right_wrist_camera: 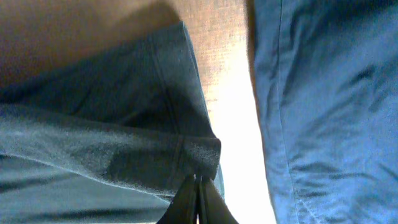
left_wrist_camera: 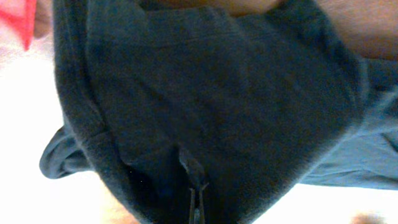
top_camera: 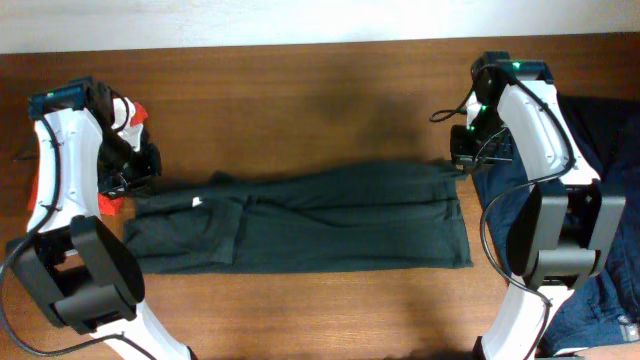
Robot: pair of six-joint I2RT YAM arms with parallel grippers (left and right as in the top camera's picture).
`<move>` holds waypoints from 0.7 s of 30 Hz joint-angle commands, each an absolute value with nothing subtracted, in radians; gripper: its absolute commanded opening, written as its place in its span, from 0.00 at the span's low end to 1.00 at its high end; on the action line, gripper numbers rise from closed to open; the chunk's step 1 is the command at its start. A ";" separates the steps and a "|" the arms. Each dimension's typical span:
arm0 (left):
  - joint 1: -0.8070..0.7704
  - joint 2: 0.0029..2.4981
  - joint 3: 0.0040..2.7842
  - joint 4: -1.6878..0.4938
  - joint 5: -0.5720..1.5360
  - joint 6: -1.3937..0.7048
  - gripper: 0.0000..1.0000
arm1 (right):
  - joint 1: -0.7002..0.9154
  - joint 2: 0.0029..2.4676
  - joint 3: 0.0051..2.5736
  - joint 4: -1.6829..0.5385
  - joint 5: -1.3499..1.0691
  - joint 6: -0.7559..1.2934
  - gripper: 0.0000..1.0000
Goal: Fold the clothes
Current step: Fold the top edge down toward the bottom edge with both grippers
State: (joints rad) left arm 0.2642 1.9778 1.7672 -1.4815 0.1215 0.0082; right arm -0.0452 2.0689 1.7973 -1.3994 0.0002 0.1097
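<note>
Wooden table (top_camera: 300, 100) holds dark trousers (top_camera: 320, 215), blue garments (top_camera: 615, 140) alongside

Matt dark green cloth trousers (top_camera: 310, 220), smooth brown wood table (top_camera: 300, 90)

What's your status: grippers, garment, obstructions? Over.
Left gripper, right gripper: jaws shut on far corners of pants. Pants' far edge lifted off table. Jeans at right, red cloth at left; neither on pants.
</note>
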 commanded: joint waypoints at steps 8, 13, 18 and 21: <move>0.319 1.946 1.649 -1.493 -0.087 -0.098 0.01 | -0.091 2.045 1.759 -1.582 0.087 0.148 0.04; 0.322 1.946 1.569 -1.517 -0.046 -0.097 0.00 | -0.092 2.045 1.679 -1.633 0.072 0.147 0.04; 0.322 1.946 1.566 -1.573 -0.150 -0.150 0.00 | -0.092 2.045 1.536 -1.603 0.072 0.147 0.04; 0.322 1.946 1.513 -1.566 -0.207 -0.213 0.00 | -0.092 2.045 1.517 -1.600 0.072 0.148 0.04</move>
